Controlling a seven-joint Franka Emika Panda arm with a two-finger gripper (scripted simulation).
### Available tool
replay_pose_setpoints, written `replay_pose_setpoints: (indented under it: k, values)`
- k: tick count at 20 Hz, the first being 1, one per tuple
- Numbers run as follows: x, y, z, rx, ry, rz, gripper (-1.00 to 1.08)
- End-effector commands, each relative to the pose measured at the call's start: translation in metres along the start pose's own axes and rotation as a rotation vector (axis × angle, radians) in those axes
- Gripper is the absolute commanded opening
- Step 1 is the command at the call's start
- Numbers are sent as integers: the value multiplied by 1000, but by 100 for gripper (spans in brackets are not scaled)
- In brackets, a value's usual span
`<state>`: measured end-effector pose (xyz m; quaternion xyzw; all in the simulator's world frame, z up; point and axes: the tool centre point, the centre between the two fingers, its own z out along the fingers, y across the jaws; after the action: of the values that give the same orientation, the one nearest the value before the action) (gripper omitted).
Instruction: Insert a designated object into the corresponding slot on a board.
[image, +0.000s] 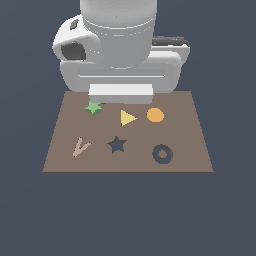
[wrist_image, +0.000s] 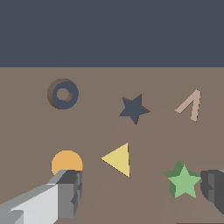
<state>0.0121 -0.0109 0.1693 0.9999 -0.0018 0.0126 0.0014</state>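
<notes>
In the exterior view the arm's white body hides the gripper; the small flat green star (image: 93, 108) shows just below it on the large brown rectangular board (image: 190, 145), well apart from the dark navy star-shaped slot (image: 117, 145).

In the wrist view the gripper (wrist_image: 142, 192) is spread wide and empty. One finger (wrist_image: 69, 192) stands near the orange disc (wrist_image: 66, 162), the other just beside the star, with the yellow triangle (wrist_image: 119, 159) between them. I judge the approach is in hand; next it must centre over the star and close.

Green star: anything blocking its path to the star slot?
Nothing visible does. The green star lies on the board, and bare board runs between it and the star slot. The yellow triangle sits off to the side.
</notes>
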Motion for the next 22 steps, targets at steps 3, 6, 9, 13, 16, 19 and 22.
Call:
replay_pose_setpoints:
  k: [3, 6, 9, 13, 16, 19, 22]
  values:
    - [-1, 1, 1, 0, 0, 3, 100]
    - [-4, 7, 7, 0, -1, 17, 100]
    - [-9, 17, 17, -1, -4, 44, 100]
    - [-22, 37, 39, -2, -8, 99, 100]
    - [-36, 57, 60, -3, -13, 155, 100]
    - [-51, 76, 81, -3, -18, 209, 100]
    - [-63, 90, 98, -3, -21, 251, 100]
